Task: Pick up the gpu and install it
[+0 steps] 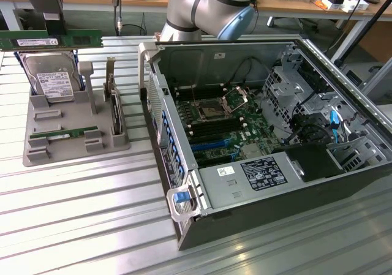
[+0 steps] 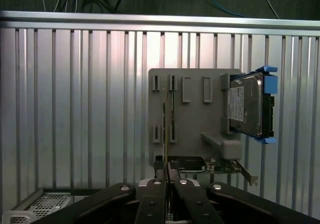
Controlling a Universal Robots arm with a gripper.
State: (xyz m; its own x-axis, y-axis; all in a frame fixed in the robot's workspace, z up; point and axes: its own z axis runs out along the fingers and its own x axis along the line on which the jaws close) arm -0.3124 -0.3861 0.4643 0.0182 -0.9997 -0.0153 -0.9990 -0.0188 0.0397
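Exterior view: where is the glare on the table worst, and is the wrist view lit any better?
Exterior view: glare washes the table on the near side of the grey tray, and again before the computer case; the case's drive-bay end is in shadow. Wrist view: table evenly lit, brightest on the slats next to the tray, no hard shadows.

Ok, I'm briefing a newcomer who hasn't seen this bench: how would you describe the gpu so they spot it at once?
Find the grey tray on the exterior view's left of the open computer case. Right of its hard drive the gpu stands upright: a thin card with a metal bracket, not the long, thin green stick with a white label in the claw. The other green stick lies low in the tray's slots.
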